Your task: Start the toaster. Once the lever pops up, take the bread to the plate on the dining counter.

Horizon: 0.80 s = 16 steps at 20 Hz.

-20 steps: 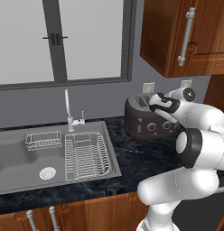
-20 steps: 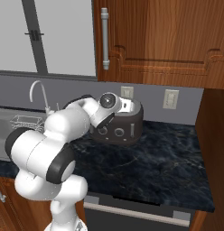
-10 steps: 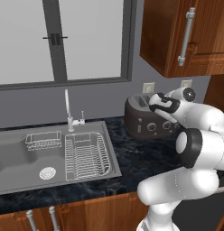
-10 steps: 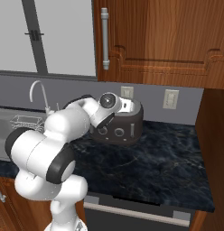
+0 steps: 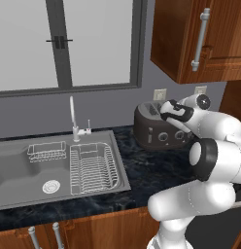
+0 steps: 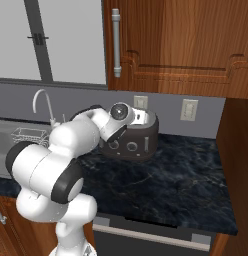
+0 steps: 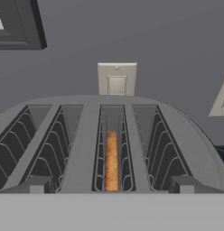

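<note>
Closest to me in the base views is my own arm, bent over the dark worktop (image 6: 161, 185) with its hand reaching onto the toaster (image 6: 133, 137); the gripper (image 5: 167, 113) sits at the toaster's front upper edge, and as far as I can make out its claw stands spread wide with nothing between the tips. Looking along the hand, I see straight down into the four slots, and the bread (image 7: 111, 160) stands edge-on, low in the third slot from the left, well down between the wire guides. From that I judge the slice is still seated inside, not lifted clear, so it has not been taken out. I cannot tell from these pictures whether the lever is pressed or has popped up, since the front levers are not clear to me. Beyond the toaster are the grey wall and its outlet (image 7: 116, 79), with the steel sink (image 5: 54, 168) off to the side. Grasping the slice and carrying it to the plate are still ahead.
</note>
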### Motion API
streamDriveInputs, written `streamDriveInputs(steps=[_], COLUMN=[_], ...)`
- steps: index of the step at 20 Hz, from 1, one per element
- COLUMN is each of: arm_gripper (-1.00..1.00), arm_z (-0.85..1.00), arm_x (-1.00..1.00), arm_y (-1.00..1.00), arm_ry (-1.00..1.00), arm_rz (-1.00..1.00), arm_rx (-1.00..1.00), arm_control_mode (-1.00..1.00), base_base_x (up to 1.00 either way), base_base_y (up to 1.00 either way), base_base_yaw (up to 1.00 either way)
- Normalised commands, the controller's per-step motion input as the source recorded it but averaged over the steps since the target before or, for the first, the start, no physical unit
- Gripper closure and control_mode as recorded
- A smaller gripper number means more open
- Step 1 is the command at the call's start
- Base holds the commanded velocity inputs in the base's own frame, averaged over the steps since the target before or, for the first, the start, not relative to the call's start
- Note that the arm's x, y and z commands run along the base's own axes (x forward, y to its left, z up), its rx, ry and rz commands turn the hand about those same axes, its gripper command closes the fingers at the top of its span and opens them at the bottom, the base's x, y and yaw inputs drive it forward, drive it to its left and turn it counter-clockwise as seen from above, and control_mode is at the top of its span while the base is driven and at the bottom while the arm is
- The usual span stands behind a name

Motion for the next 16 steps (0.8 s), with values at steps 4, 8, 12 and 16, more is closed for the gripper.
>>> streamDriveInputs(steps=[4, 8, 12, 16], arm_gripper=[-1.00, -1.00, -1.00, -1.00], arm_z=[0.00, 0.00, 0.00, 0.00], arm_x=[0.00, 0.00, 0.00, 0.00], arm_y=[0.00, 0.00, 0.00, 0.00], arm_ry=[0.00, 0.00, 0.00, 0.00], arm_rz=[0.00, 0.00, 0.00, 0.00], arm_rx=[0.00, 0.00, 0.00, 0.00], arm_control_mode=[-1.00, -1.00, -1.00, -1.00], base_base_x=[0.00, 0.00, 0.00, 0.00], base_base_y=[0.00, 0.00, 0.00, 0.00], base_base_yaw=[0.00, 0.00, 0.00, 0.00])
